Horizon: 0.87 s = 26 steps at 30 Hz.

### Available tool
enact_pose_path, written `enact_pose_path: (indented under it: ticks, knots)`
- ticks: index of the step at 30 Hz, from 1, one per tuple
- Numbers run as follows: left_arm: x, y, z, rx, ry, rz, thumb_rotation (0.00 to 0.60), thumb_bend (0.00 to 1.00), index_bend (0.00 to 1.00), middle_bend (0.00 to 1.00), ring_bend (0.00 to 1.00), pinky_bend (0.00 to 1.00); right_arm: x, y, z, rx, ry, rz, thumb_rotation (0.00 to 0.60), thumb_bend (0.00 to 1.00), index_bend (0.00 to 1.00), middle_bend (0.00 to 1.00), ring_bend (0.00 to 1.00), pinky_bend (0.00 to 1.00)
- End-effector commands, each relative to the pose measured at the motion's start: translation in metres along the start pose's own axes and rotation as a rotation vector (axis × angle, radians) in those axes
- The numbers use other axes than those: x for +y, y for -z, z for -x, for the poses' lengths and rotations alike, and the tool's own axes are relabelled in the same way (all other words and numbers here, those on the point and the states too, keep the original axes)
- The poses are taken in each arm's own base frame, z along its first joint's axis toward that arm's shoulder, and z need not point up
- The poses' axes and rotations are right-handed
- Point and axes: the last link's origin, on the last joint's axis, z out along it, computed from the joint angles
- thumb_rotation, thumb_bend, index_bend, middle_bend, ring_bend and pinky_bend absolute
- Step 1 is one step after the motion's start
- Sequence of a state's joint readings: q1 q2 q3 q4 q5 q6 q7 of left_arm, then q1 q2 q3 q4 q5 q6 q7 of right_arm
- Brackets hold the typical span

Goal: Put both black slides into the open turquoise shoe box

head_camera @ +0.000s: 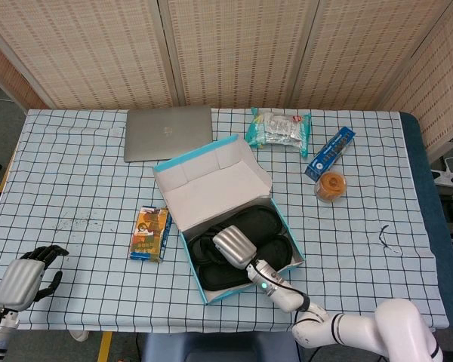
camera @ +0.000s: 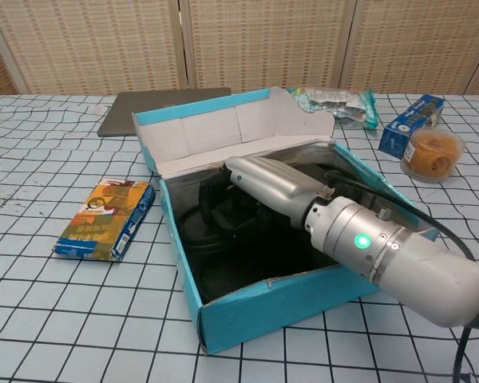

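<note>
The open turquoise shoe box (head_camera: 288, 234) (camera: 279, 307) sits at the table's near middle, its white lid flap (head_camera: 211, 181) raised at the back. Both black slides (head_camera: 263, 225) (camera: 193, 238) lie inside it, one partly over the other. My right hand (head_camera: 234, 246) (camera: 259, 182) reaches down into the box, its dark fingers (camera: 222, 203) curled around the upper slide. My left hand (head_camera: 23, 279) rests at the table's near left corner, far from the box, fingers apart and holding nothing. It shows only in the head view.
A grey laptop (head_camera: 168, 132) lies behind the box. A snack bag (head_camera: 278, 128), a blue carton (head_camera: 330, 152) and a round tub (head_camera: 331, 185) are at the back right. An orange packet (head_camera: 149, 233) lies left of the box.
</note>
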<state>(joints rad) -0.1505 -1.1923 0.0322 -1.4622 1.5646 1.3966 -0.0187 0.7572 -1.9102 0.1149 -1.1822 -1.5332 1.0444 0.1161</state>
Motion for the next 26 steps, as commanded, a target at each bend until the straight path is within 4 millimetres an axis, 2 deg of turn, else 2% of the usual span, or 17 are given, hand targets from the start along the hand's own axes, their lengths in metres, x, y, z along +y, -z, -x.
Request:
enact_pose_path:
  ticks: [1, 5, 9, 12, 14, 16, 19, 22, 26]
  knots:
    - [0.0, 0.0, -0.001, 0.003, -0.003, 0.002, 0.6, 0.47, 0.31, 0.28, 0.27, 0.41, -0.008, 0.016, -0.022, 0.024, -0.047, -0.067, 0.6, 0.41, 0.44, 0.4, 0.2, 0.23]
    - [-0.001, 0.0, 0.0, 0.0, -0.001, -0.002, 0.6, 0.47, 0.31, 0.28, 0.27, 0.41, -0.015, 0.046, -0.051, 0.055, -0.071, -0.123, 0.6, 0.3, 0.38, 0.32, 0.12, 0.18]
    - [-0.001, 0.0, 0.001, -0.006, -0.011, -0.006, 0.6, 0.47, 0.31, 0.28, 0.27, 0.41, -0.008, 0.083, -0.081, 0.104, -0.023, -0.125, 0.6, 0.27, 0.34, 0.3, 0.1, 0.16]
    - [0.0, 0.0, 0.0, 0.001, -0.007, -0.006, 0.6, 0.47, 0.31, 0.29, 0.27, 0.41, 0.013, 0.126, -0.099, 0.112, 0.087, -0.036, 0.6, 0.27, 0.33, 0.3, 0.1, 0.16]
    - [0.0, 0.0, 0.0, 0.004, -0.015, -0.005, 0.6, 0.47, 0.31, 0.29, 0.27, 0.41, 0.036, 0.162, -0.108, 0.115, 0.205, 0.075, 0.6, 0.27, 0.33, 0.3, 0.1, 0.16]
    - [0.001, 0.0, 0.0, 0.006, -0.018, -0.008, 0.6, 0.47, 0.31, 0.29, 0.27, 0.41, 0.059, 0.198, -0.112, 0.129, 0.329, 0.208, 0.6, 0.27, 0.33, 0.29, 0.1, 0.16]
    - [0.002, 0.0, 0.0, 0.01, -0.015, -0.006, 0.6, 0.47, 0.31, 0.29, 0.27, 0.41, 0.089, 0.235, -0.112, 0.176, 0.424, 0.37, 0.6, 0.27, 0.34, 0.29, 0.1, 0.16]
    - [0.004, 0.0, 0.0, 0.015, -0.028, 0.003, 0.6, 0.47, 0.31, 0.29, 0.27, 0.41, 0.113, 0.256, -0.112, 0.216, 0.434, 0.482, 0.6, 0.25, 0.34, 0.29, 0.1, 0.16]
    - [0.006, 0.0, -0.001, 0.023, -0.026, 0.009, 0.6, 0.47, 0.31, 0.29, 0.27, 0.41, 0.131, 0.265, -0.115, 0.214, 0.427, 0.554, 0.6, 0.22, 0.29, 0.29, 0.09, 0.16]
